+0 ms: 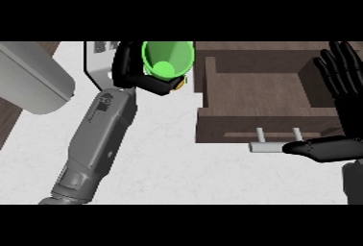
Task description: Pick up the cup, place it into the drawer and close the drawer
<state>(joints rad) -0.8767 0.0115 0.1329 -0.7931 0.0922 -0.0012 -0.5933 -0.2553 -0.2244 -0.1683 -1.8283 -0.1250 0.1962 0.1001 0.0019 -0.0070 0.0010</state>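
A white kitchen counter (177, 163) is seen from steeply above. The left forearm (96, 144), grey, enters at 7 o'clock and runs up toward 12 o'clock. At its end the black left hand (125, 62) is curled around a bright green cup (169, 58), with fingers down the cup's left side and more black wrapping beneath its lower edge. The cup sits at 12 o'clock in the view, just left of centre. Its open mouth is turned toward the viewer, so the paler round bottom shows inside. It is outside the drawer, just to the 9 o'clock side of the drawer's left wall. Whether it touches the counter cannot be told.

The drawer (227, 126) is dark brown wood and stands open at 2 o'clock, showing a bare interior. Along its front runs a pale grey bar handle (268, 147) on two short posts.

The right hand (347, 81), also black, rests at 3 o'clock against the view's right edge. It is spread open, fingers straight and pointing toward 12 o'clock. Its thumb (319, 148) reaches toward 9 o'clock, covering the right end of the handle; whether it touches cannot be told.

At 10 o'clock lies a large rounded grey object (32, 77), well apart from the drawer.
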